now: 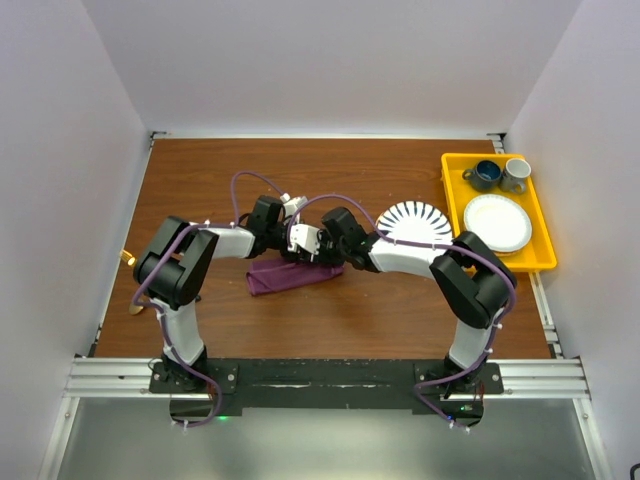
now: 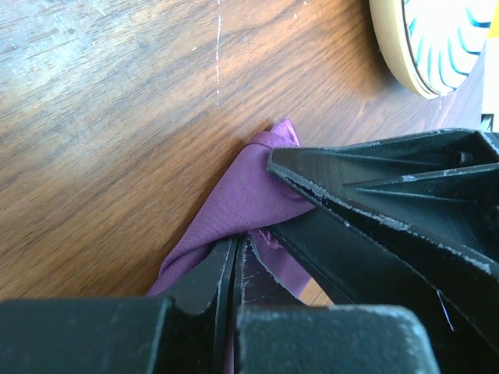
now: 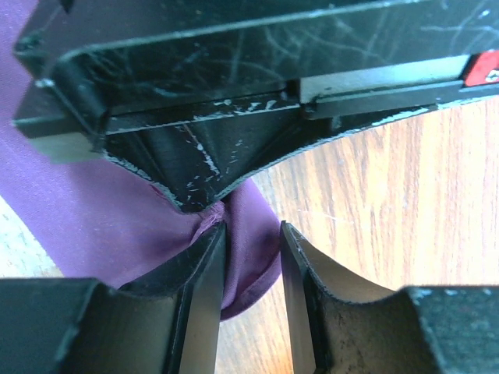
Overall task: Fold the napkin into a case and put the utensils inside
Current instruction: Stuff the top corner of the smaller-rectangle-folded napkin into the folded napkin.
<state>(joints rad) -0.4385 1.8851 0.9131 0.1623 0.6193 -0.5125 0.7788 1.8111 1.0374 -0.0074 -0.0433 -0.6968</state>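
One plum-purple cloth napkin, bunched and partly folded, lies on the brown wooden table left of the one blue-striped round plate and slightly nearer the arms. Left gripper: closed, pinching the napkin's edge. Right gripper: jaws parted around a fold; whether it is clamped cannot be told. Right of the striped plate, one yellow plastic tray holds two cups and one white plate.
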